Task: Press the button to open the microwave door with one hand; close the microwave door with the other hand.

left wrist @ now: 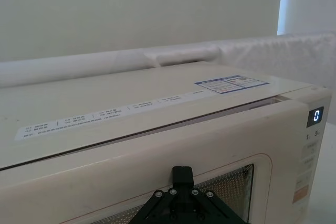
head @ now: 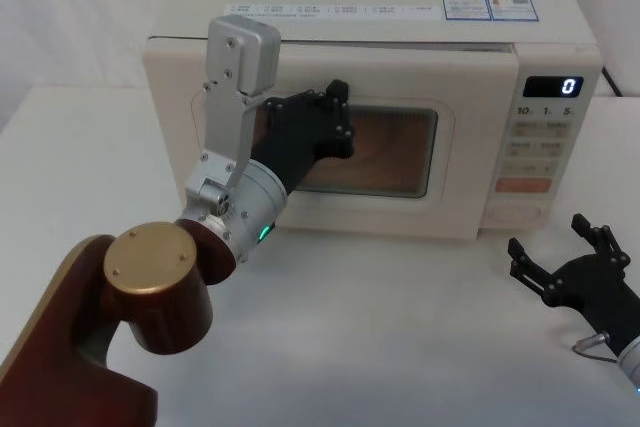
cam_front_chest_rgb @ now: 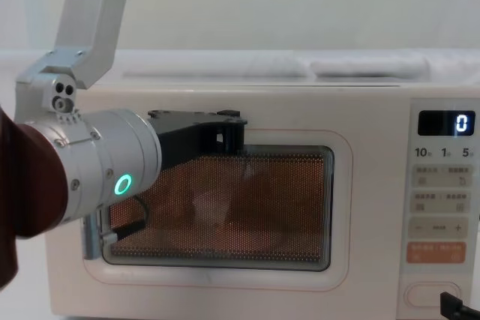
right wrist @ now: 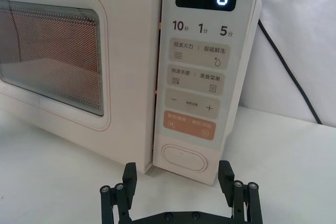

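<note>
Microwave on white bench (head: 400,327): smooth cream plastic box with rounded corners. The microwave door (head: 470,147) sits nearly flush with the body; a thin dark seam runs along its top edge in the left wrist view. Its window is dark glass behind a fine perforated mesh, reddish-brown through the holes, rounded rectangle with a thin orange outline.

Left claw (head: 335,107), black, angular and bolted, rests against the door front at the window's upper left. Fingers appear clenched together, nothing between them. Behind it are a silver-grey cylindrical wrist with a green ring light, then a glossy maroon arm link capped with a brass-coloured disc.

Narrow keypad panel (right wrist: 202,66) at the microwave's right: dark display reading 0, small cream keys with grey print, one orange-red rectangular key. The button (right wrist: 182,157), a wide cream rounded pill with a thin outline, is at the panel's bottom.

Right claw (right wrist: 178,184), black with ridged blocky fingers, is spread wide and empty, low over the bench just in front of the button, not touching it.
</note>
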Controlling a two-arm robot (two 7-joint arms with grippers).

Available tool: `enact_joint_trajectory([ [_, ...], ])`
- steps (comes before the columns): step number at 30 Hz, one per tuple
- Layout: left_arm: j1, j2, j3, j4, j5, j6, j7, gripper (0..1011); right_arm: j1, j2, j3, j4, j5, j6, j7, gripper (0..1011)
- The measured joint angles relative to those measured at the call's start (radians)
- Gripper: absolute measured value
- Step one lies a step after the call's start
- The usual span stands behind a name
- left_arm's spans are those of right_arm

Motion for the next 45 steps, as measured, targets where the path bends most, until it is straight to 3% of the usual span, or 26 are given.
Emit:
enact_joint_trajectory([
  [45,-0.021,-0.036,-0.034,0.040,0.011,0.002,-0.009,0,0.000,0.000,0.000,0.000,0.000,0.000,0.000,1001],
])
